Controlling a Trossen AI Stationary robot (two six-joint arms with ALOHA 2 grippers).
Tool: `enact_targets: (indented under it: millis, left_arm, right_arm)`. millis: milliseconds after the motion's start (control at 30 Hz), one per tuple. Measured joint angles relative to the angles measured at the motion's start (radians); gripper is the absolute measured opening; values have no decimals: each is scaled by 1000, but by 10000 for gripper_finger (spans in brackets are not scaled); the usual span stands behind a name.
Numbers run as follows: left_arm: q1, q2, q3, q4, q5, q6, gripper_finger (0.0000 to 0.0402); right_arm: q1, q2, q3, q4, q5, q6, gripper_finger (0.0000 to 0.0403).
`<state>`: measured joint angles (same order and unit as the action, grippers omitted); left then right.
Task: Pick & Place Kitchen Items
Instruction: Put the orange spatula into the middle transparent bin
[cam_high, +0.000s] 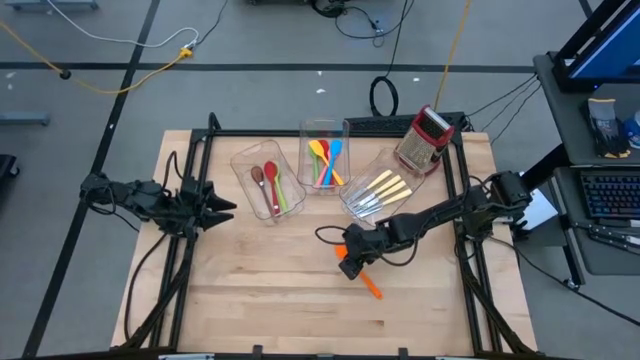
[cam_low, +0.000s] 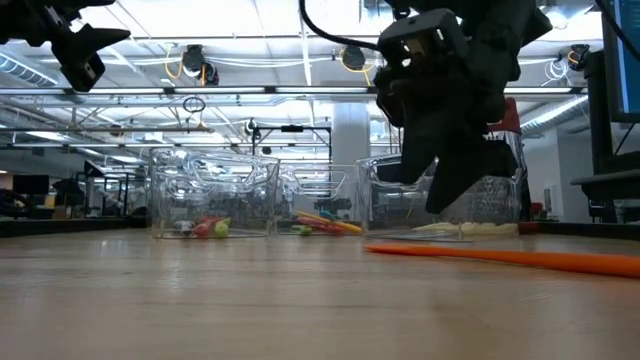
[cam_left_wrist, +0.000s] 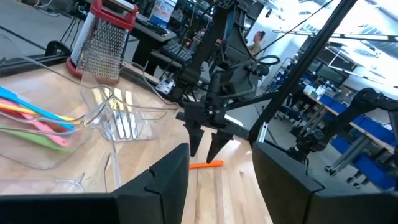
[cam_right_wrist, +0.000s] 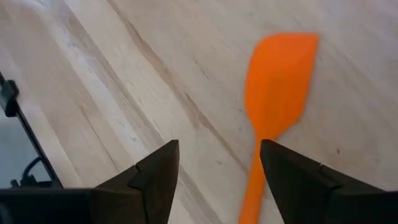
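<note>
An orange spatula (cam_right_wrist: 278, 87) lies flat on the wooden table (cam_high: 250, 300), right of the middle; it also shows in the high view (cam_high: 362, 277) and the low view (cam_low: 500, 257). My right gripper (cam_right_wrist: 219, 167) hangs open just above it, slanting down, with the handle running past one finger. In the low view its fingertips (cam_low: 450, 195) stand clear of the table. My left gripper (cam_high: 226, 208) waits open at the table's left, level and holding nothing. Red, brown and green spoons (cam_high: 270, 185), coloured spatulas (cam_high: 325, 160) and cream-handled cutlery (cam_high: 382, 190) lie in clear bins.
Three clear plastic bins (cam_high: 325, 130) stand in a row at the table's far middle. A red-and-silver box grater (cam_high: 425, 140) stands at the far right. Black frame bars (cam_high: 200, 170) run along both sides. The near half of the table is bare wood.
</note>
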<state>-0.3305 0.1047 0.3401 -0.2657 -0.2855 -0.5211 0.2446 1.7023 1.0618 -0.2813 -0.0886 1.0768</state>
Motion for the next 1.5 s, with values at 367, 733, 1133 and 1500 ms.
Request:
enact_targets:
  millis: [367, 733, 1133, 1500]
  left_arm:
    - [0, 0, 0, 0, -2, -1, 179]
    - [0, 0, 0, 0, -5, -6, 179]
    - [0, 9, 2, 0, -5, -10, 179]
    - [0, 104, 2, 1, -4, -63, 179]
  right_arm:
    - [-3, 0, 0, 148, 94, -20, 220]
    - [86, 3, 291, -349, 401, -118, 218]
    - [74, 310, 592, -642, 345, -113, 216]
    - [69, 484, 699, -832, 348, -108, 218]
